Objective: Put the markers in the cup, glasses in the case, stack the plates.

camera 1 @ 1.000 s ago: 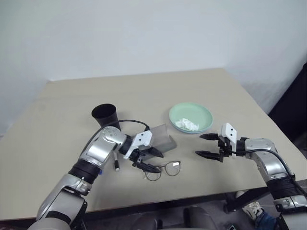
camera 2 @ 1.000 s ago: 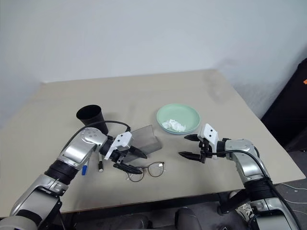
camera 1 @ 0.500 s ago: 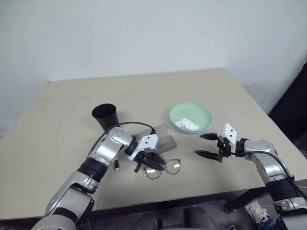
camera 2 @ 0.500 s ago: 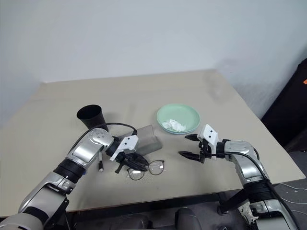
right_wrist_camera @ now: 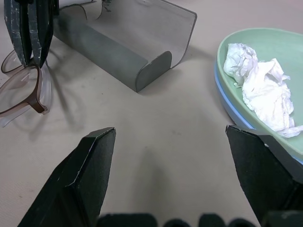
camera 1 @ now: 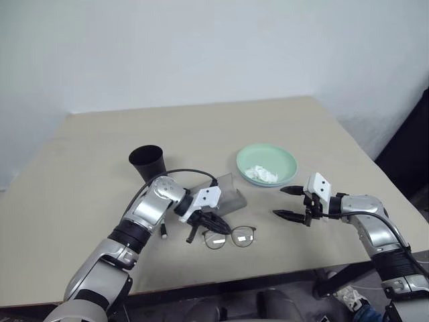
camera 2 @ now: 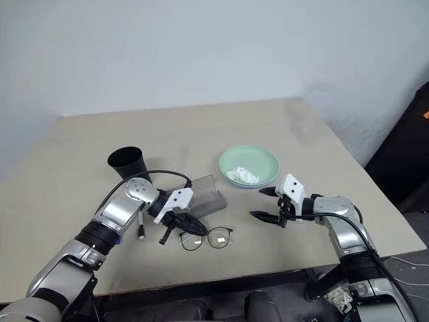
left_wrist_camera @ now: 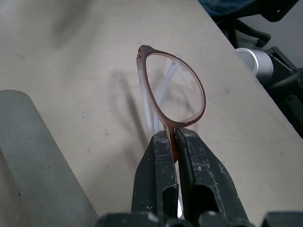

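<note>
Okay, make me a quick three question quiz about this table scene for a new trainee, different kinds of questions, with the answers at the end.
1. True or false: the left hand is shut on the glasses.
2. What lies in the green plate? A) a marker B) a crumpled tissue C) the black cup
3. Fill in: the right hand is ____ and holds nothing.

Key: 1 true: its fingers pinch the frame's rim. 2 B. 3 open.

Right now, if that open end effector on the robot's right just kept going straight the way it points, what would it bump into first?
Probably the case: it lies straight ahead of the right end effector, with bare table between, though depth is hard to judge.
</note>
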Controlling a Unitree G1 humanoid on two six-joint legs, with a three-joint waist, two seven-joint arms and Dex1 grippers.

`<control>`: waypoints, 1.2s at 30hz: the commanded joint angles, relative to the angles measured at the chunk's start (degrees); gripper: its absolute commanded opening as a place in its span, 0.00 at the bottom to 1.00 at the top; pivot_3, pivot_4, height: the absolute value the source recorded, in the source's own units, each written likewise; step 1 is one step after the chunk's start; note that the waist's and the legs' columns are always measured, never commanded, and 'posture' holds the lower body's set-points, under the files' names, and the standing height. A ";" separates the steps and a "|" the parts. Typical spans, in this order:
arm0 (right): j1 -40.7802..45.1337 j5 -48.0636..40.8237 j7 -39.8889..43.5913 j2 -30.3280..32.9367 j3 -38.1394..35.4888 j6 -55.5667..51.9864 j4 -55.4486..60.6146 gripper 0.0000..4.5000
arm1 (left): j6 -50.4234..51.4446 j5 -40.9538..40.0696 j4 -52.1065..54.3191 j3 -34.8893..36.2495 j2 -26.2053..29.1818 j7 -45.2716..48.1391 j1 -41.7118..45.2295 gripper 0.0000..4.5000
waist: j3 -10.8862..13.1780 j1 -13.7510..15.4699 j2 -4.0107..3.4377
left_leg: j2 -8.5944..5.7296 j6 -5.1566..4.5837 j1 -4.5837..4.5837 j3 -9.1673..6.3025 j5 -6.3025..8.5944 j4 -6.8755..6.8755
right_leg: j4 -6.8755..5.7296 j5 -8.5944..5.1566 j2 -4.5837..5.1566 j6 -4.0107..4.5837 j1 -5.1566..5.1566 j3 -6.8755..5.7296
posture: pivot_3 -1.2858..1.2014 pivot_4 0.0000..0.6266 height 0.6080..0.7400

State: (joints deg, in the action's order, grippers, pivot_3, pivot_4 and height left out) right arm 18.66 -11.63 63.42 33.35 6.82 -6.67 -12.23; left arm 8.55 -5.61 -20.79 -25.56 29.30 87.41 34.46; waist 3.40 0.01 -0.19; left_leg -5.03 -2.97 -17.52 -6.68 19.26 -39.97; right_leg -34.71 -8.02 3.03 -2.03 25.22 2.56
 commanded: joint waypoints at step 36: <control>4.67 3.37 -1.14 -1.97 0.95 5.56 -7.31 0.90 | -5.81 6.07 -10.38 6.68 2.18 -11.48 11.18 0.01 | 0.01 0.07 0.03 | -0.02 0.02 -0.08 -0.01 0.00 -0.02 | 0.04 0.12 -0.02 0.10 0.11 0.03 | 0.52 0.00 1.00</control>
State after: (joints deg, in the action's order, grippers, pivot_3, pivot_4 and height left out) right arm 22.33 -8.01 62.41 31.15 8.55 -2.13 -21.00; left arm 4.21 -0.63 -31.00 -18.73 31.66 76.92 43.79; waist 3.41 0.09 -0.16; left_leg -5.06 -2.95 -17.59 -6.69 19.26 -39.99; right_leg -34.67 -7.89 3.01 -1.93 25.33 2.59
